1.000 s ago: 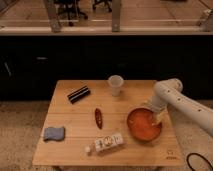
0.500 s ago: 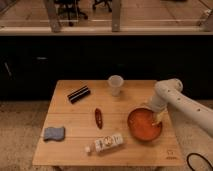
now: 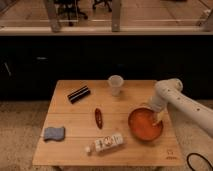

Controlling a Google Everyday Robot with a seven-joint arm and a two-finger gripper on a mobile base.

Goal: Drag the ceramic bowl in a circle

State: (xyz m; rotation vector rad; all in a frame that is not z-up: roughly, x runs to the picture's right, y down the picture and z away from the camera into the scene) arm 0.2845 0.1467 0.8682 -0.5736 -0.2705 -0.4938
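The ceramic bowl [image 3: 145, 124] is wide, shallow and orange-red. It sits on the wooden table [image 3: 75, 145] near the right front edge. My white arm comes in from the right and bends down over the bowl. My gripper [image 3: 159, 118] reaches down at the bowl's right rim, its tip inside or on the rim.
A translucent whitish cup [image 3: 116, 84] stands behind the bowl. A white bottle [image 3: 106, 143] lies left of the bowl near the front. A small red object [image 3: 98, 118], a black bar [image 3: 79, 94] and a blue sponge [image 3: 53, 133] lie further left.
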